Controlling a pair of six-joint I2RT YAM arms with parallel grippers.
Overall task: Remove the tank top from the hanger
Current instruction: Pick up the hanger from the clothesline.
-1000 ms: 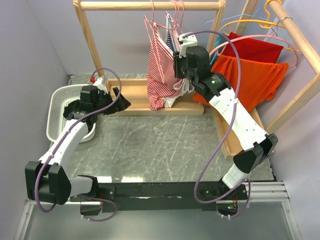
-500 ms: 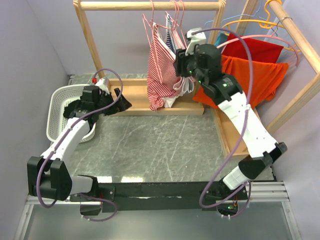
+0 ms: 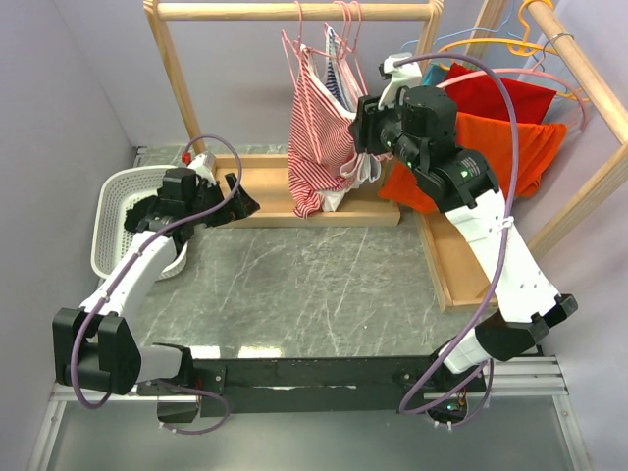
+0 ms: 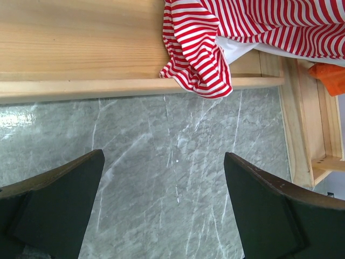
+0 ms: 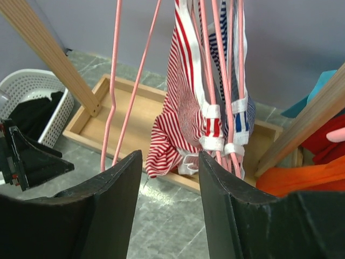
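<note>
Climbing right gripper (image 3: 365, 123): risen alongside the rack's (image 3: 294, 12) hanging clothes over the last second; jaws half apart, clamping nothing.
Tank top (image 3: 319, 147): red-striped, still on its pink hanger (image 3: 298, 22) under the rack's rail.
Meaning: strap grab probably next.
Room: rack's right post (image 5: 302, 124) close beside; left gripper (image 3: 235, 201) wide open, empty, low before the rack's base.

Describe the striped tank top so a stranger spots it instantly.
Find the wooden rack at the back wall. The tank top hangs from its rail on a pink hanger. Only it has red-and-white stripes; the next garment is blue-striped.
</note>
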